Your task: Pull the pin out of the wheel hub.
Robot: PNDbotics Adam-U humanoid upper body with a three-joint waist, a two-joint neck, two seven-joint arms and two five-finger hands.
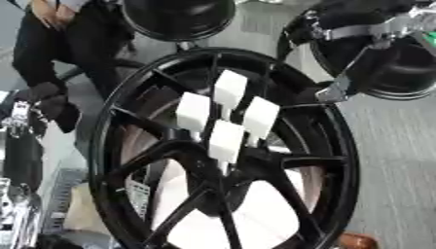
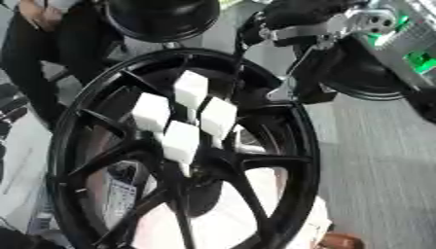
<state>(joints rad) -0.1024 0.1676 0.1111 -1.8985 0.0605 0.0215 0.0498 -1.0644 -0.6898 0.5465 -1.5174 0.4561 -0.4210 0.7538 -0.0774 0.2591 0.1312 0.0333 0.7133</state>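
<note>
At centre of the view lies a black wheel, flat with its face up, spokes running in to the hub. Four white square-headed pins sit clustered at the hub, heads toward the camera: one at top, one left, one right, one lowest. All four look seated; none is out. The right arm comes in from the upper right, a black and silver linkage ending near the rim's upper right edge. Its hand shows only as a dark and silver shape just beside the rim; I cannot tell how its fingers are set, nor whether it touches the rim. It is apart from the pins. The left hand is not made out; dark and silver hardware at the left edge could be part of that arm, uncertain. Judgement: the step in hand is the approach, with no pin grasped yet. The next move calls for carrying the right hand down and left across the rim to the nearest pin, likely the right one, closing fingers and thumb on its white head, then drawing straight out along the pin's axis, toward the camera, without knocking its neighbours.
</note>
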